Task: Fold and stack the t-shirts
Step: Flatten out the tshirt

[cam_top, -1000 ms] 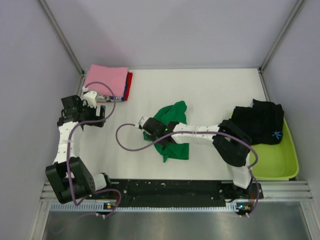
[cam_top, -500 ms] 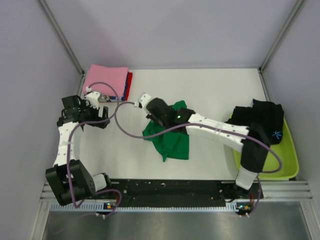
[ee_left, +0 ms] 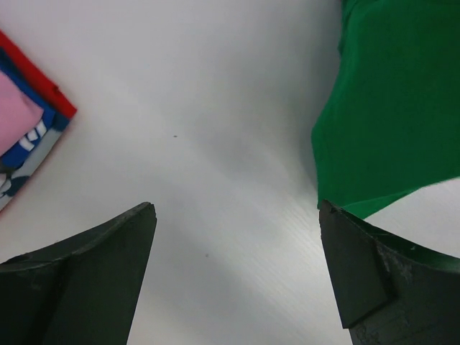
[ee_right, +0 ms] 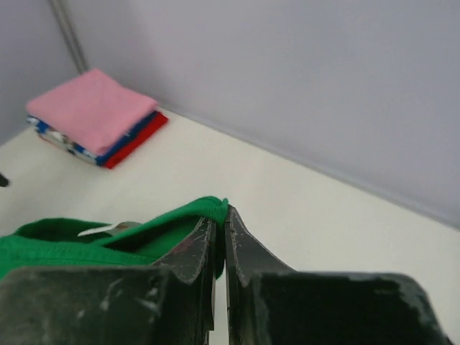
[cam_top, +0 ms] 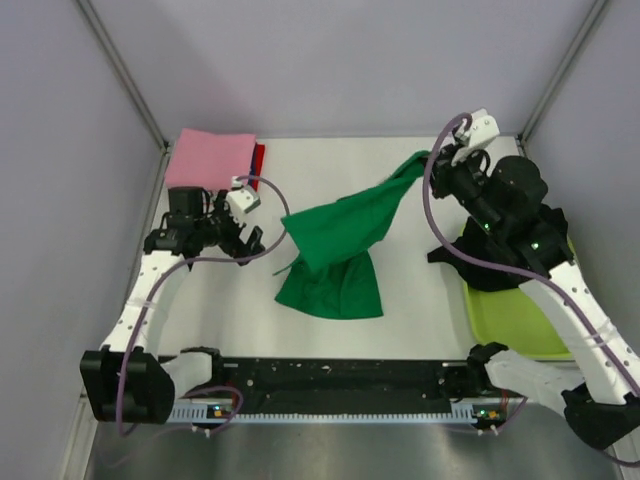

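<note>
Green t-shirt [cam_top: 335, 250] hangs in the middle from a corner pinched in the right gripper [cam_top: 438, 158] at far right, its lower part on the table [cam_top: 330, 170], folded stack [cam_top: 212, 160] (pink on top) far left. Left wrist: the left gripper [ee_left: 237, 215] has its fingers spread wide, holding nothing, green cloth to their right. Right wrist: jaws clamped tight on the green hem.
</note>
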